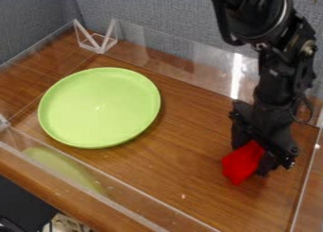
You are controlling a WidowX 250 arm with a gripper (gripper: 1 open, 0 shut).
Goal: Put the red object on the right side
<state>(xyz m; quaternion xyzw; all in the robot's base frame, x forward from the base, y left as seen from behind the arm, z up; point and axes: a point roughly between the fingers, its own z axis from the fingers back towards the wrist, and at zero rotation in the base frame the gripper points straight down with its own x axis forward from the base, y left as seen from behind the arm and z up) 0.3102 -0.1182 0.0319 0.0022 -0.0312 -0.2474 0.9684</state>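
Observation:
The red object [243,164] is a bright red block at the right side of the wooden table, low near the front right. My black gripper [259,153] stands right over its upper end, with the fingers closed around it, so it is shut on the block. I cannot tell whether the block rests on the wood or hangs just above it. The arm [271,47] rises from the gripper toward the top right of the view.
A round lime-green plate [98,106] lies on the left half of the table [177,151]. Clear plastic walls [113,193] ring the table. A small clear stand [96,34] sits at the back left corner.

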